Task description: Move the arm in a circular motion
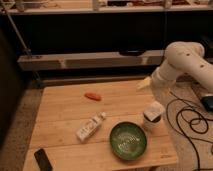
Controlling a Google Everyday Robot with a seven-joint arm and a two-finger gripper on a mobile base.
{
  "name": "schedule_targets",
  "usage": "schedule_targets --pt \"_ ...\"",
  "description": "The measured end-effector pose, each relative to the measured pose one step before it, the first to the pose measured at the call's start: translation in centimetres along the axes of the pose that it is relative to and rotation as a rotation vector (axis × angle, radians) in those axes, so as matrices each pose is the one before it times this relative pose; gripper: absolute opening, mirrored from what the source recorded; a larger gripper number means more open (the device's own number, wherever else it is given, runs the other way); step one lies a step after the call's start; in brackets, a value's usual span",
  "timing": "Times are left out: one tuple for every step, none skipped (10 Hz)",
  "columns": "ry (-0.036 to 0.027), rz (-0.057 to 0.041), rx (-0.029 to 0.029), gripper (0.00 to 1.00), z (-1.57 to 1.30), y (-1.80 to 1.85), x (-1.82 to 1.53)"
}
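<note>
The arm (pixel 185 62) is a glossy white tube with a bulbous joint, reaching in from the right edge of the camera view. Its pale tapered tip, the gripper (pixel 143 84), hangs over the table's far right corner, well above the wood. Nothing is visibly held in it. The wooden table (pixel 65 112) lies below and to the left of it.
On the table lie an orange carrot-like piece (pixel 92 96), a white bottle on its side (pixel 90 127), a green bowl (pixel 128 140), a white cup (pixel 153 116) and a black phone-like slab (pixel 43 159). Black cables (pixel 192 125) trail on the floor at right. Shelving (pixel 90 60) runs behind.
</note>
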Motion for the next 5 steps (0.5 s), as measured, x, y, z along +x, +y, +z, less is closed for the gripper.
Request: schedule_targets --pt "-0.00766 0.02487 -0.00403 0.8 -0.35 0.608 -1.921" --pt "-0.01492 0.02786 -0.00305 0.8 -0.483 0.647 -2.894" --pt "-0.0182 0.01365 -0.00155 0.8 -0.367 0.284 -2.584" --pt "-0.02328 0.00172 -0.00209 0.8 -0.194 -0.135 -2.469" --pt "-0.02579 -0.00747 -0.00025 0.8 -0.061 -0.571 -2.352"
